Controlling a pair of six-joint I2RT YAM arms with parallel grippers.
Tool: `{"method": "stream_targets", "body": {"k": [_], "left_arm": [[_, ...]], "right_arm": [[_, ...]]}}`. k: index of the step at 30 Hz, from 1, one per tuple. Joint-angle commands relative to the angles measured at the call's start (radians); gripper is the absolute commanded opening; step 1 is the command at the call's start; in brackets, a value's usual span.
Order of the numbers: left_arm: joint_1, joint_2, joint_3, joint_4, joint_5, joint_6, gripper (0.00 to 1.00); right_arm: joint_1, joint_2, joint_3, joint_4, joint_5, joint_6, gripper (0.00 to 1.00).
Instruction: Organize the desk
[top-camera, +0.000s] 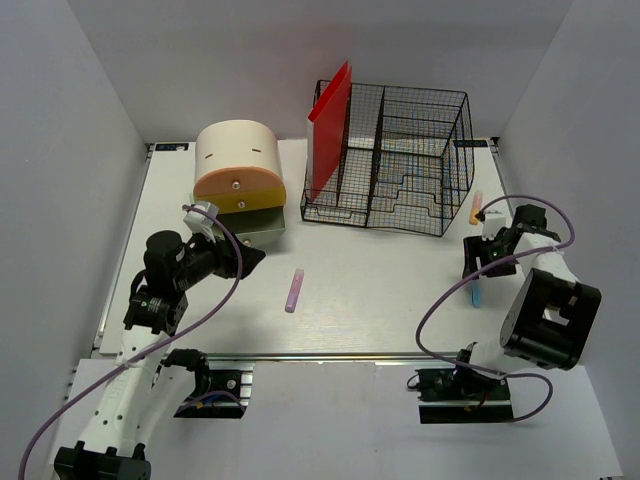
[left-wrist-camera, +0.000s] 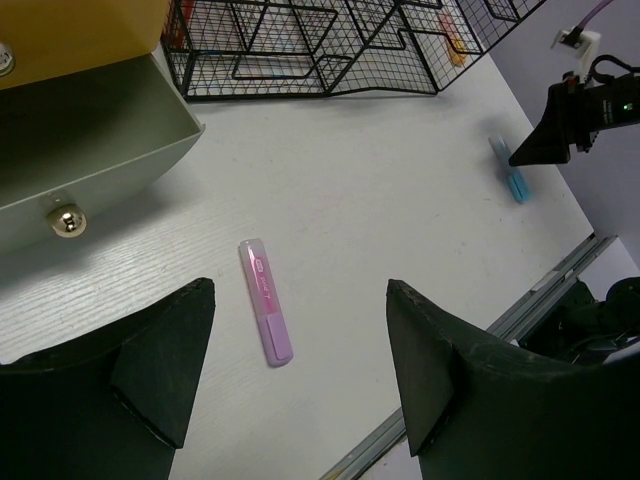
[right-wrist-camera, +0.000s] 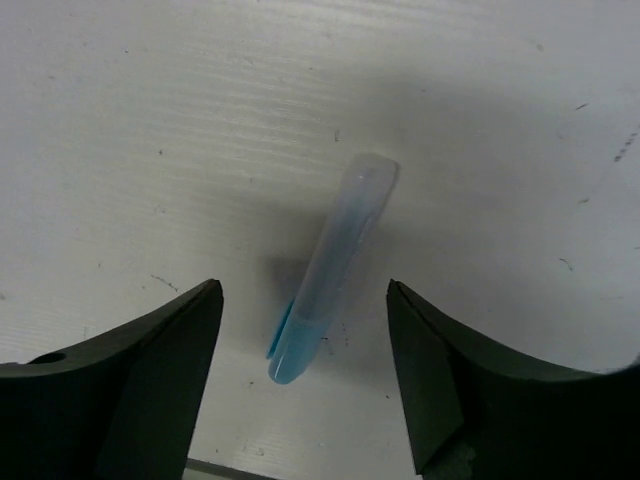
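The desk (top-camera: 390, 290) is a white tabletop with a metal rail along its front. A pink highlighter (top-camera: 294, 290) lies near its middle; in the left wrist view the pink highlighter (left-wrist-camera: 265, 316) is ahead of my left gripper (left-wrist-camera: 300, 300), which is open and empty. My left gripper (top-camera: 250, 262) hovers left of the pen. A blue highlighter (right-wrist-camera: 328, 275) lies flat on the desk between the fingers of my right gripper (right-wrist-camera: 305, 292), which stand open and clear of it. From above, my right gripper (top-camera: 482, 264) sits over the blue highlighter (top-camera: 476, 295).
A cream-and-orange drawer box (top-camera: 238, 165) stands at the back left with its grey drawer (left-wrist-camera: 90, 150) pulled open. A black wire basket (top-camera: 400, 150) holds an upright red folder (top-camera: 330, 120). An orange marker (top-camera: 476, 207) lies beside the basket's right side.
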Motion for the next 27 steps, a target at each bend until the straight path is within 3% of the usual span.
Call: {"method": "stream_targets", "body": {"k": [1, 5, 16, 23, 27], "left_arm": [[0.006, -0.008, 0.007, -0.006, 0.001, 0.012, 0.79], [0.006, -0.017, 0.006, -0.006, 0.0, 0.012, 0.79], [0.006, -0.02, 0.007, -0.007, 0.0, 0.014, 0.79], [0.006, -0.022, 0.006, -0.01, -0.009, 0.012, 0.79], [0.006, -0.025, 0.006, -0.01, -0.015, 0.014, 0.79]], "right_arm": [[-0.006, 0.038, -0.013, 0.05, -0.018, -0.025, 0.7], [-0.006, 0.074, -0.032, 0.068, 0.008, -0.025, 0.64], [0.0, 0.055, -0.147, 0.206, 0.122, 0.0, 0.61], [-0.001, 0.077, -0.171, 0.228, 0.123, -0.014, 0.43], [-0.003, 0.058, -0.186, 0.203, 0.099, -0.061, 0.25]]}}
